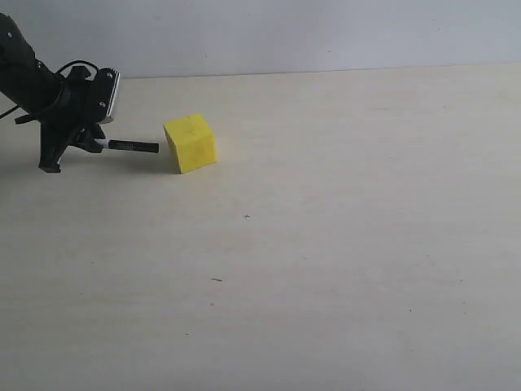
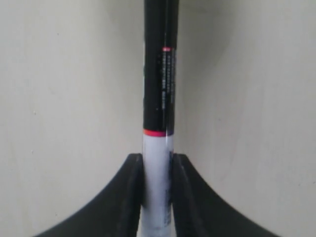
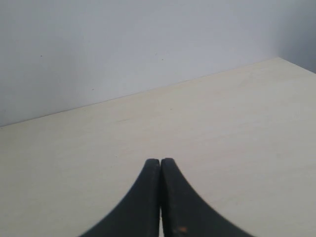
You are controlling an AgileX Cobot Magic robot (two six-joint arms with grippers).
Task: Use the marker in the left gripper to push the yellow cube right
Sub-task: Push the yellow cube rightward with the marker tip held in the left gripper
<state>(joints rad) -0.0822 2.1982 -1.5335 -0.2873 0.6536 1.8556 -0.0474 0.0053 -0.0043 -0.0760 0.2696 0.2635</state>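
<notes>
The yellow cube [image 1: 191, 142] sits on the pale table toward the back left. To its left, my left gripper [image 1: 91, 142] is shut on the marker [image 1: 130, 146], which lies level and points right at the cube; its black tip ends a small gap short of the cube's left face. In the left wrist view the marker [image 2: 159, 94] runs up from between the black fingers [image 2: 131, 192], white barrel in the grip, then a red band and black cap. The cube is out of that view. My right gripper [image 3: 160, 162] is shut on nothing, and is not seen in the exterior view.
The pale wooden table [image 1: 326, 244] stretches wide to the right of and in front of the cube, bearing only tiny dark specks [image 1: 247, 217]. A grey wall [image 1: 285, 32] rises behind the table's far edge. The right wrist view shows a table edge [image 3: 296, 64] and wall.
</notes>
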